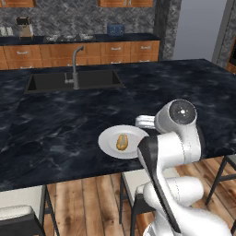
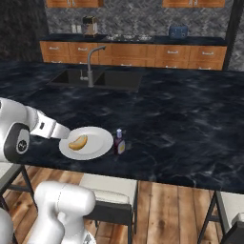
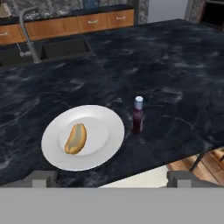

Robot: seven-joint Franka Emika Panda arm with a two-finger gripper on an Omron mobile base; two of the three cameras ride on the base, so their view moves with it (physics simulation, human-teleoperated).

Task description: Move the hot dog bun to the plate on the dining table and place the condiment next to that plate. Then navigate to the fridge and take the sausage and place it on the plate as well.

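Black marble dining table (image 3: 175, 65): golden bun (image 3: 75, 138) on round white plate (image 3: 105, 153) near front edge. Slim red condiment bottle (image 3: 138, 116) upright just beside it, as tasked. Gripper (image 3: 111, 178) released, empty; likely fridge next.

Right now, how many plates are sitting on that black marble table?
1. The white plate lies near the dining table's front edge, with the hot dog bun on it and the condiment bottle standing just beside it. The arm hides part of the table in the left base view.
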